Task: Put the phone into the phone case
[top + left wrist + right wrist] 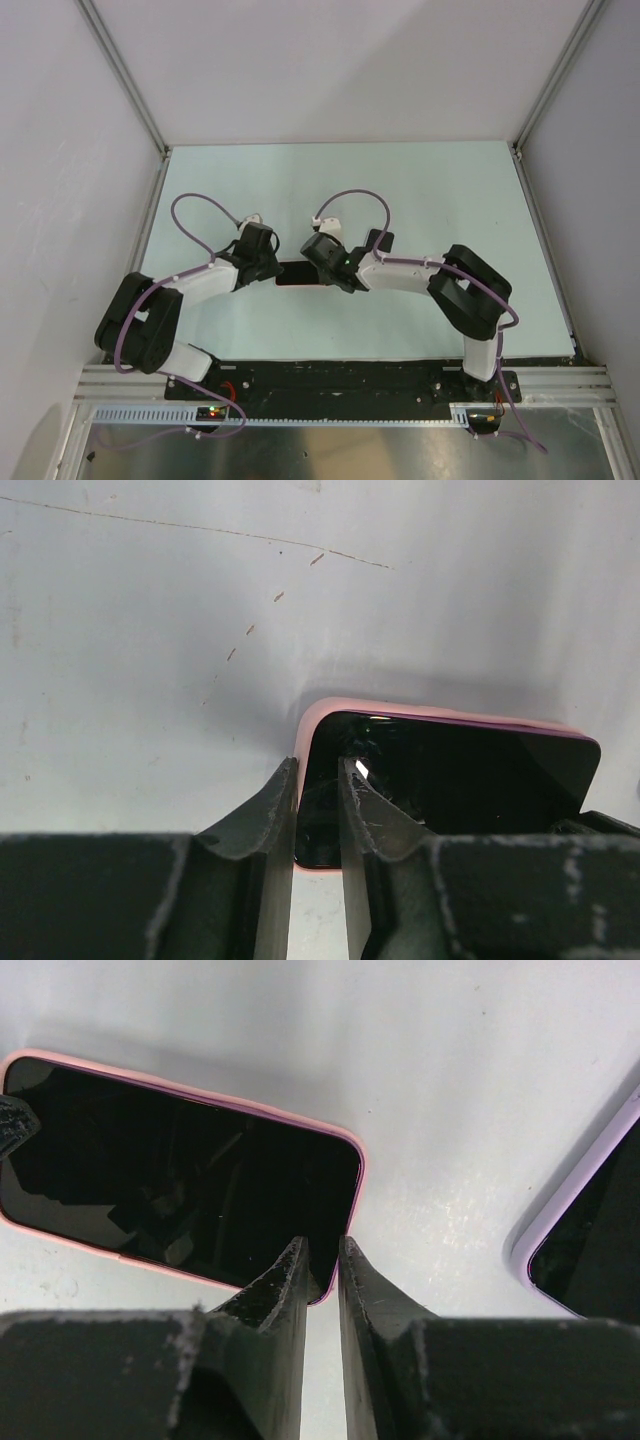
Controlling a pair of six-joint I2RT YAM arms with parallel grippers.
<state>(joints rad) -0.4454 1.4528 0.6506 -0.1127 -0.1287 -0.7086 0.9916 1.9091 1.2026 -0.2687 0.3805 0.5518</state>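
**Position.** The phone (180, 1180) is seated inside the phone case (340, 706), face up. The pair is laid flat on the table (420, 190), about mid-table, between the two grippers. The pink rim is seen wrapped round every visible edge of the dark face.

**Edges and room.** One short end of the case is straddled by the left gripper (318, 762), with one finger outside the rim and the other over the glass. A rounded corner at the opposite end is straddled in the same way by the right gripper (321, 1240). Both long edges are left uncovered. Beyond the case the table runs on well toward the back wall (340, 70) and out to both sides. A lilac-rimmed dark slab (595, 1225) is noted near the right gripper, apart from the case.

**Tool state.** On each gripper the jaws are drawn almost together, with a narrow slit between them. Whether the rim is actually pinched in either slit cannot be told.

**Materials.** The phone face is glossy black with rounded corners, and reflections are carried on it. The case is a thin salmon-pink shell with a smooth raised lip. The fingers (265, 820) are black and wedge-tipped, with worn, dusty surfaces. The table is pale and matt, marked by fine scratches and small rust-coloured flecks.
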